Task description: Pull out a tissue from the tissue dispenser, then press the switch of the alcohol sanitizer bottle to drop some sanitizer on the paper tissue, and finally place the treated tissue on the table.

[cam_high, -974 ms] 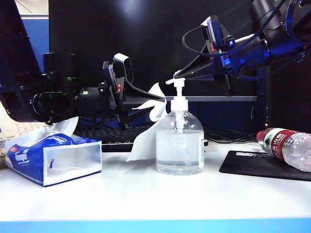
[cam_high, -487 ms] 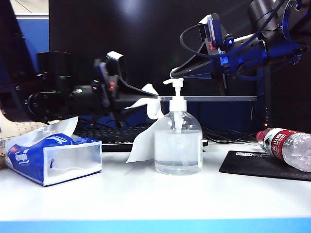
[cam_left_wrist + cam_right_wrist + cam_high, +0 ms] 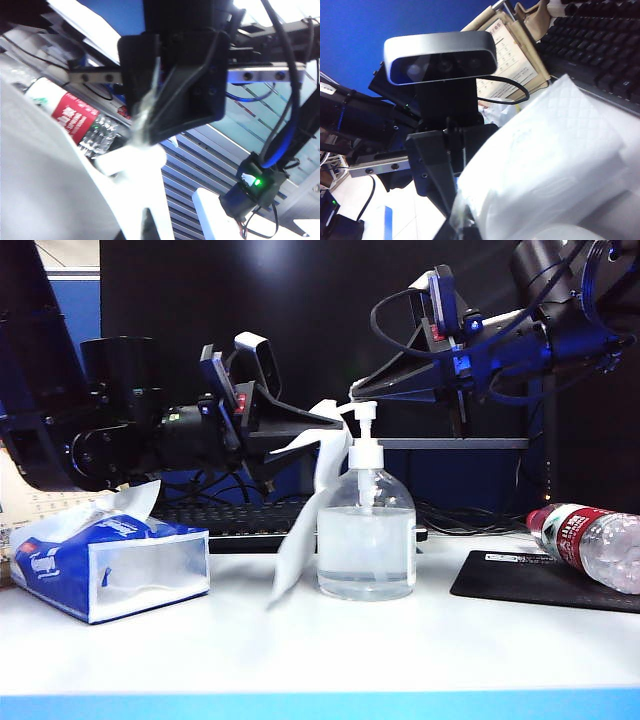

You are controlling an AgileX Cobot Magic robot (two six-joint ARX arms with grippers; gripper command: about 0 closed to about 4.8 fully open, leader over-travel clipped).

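Tissue held at the pump, ready for sanitizer

The tissue (image 3: 305, 520) hangs beside the alcohol sanitizer bottle (image 3: 366, 540), pinched in the left gripper (image 3: 338, 426). The right gripper (image 3: 357, 392), jaws together and empty, hovers at the switch (image 3: 363, 410); best press straight down, keeping paper under the nozzle.

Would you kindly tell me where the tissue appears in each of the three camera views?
Exterior view: the tissue hangs from the shut left pincer, beside the alcohol sanitizer bottle.
Left wrist view: the tissue fills the lower-left foreground beside the left pincer.
Right wrist view: the quilted tissue fills the foreground, pinched by the left pincer.
Shared landmark: the left pincer.
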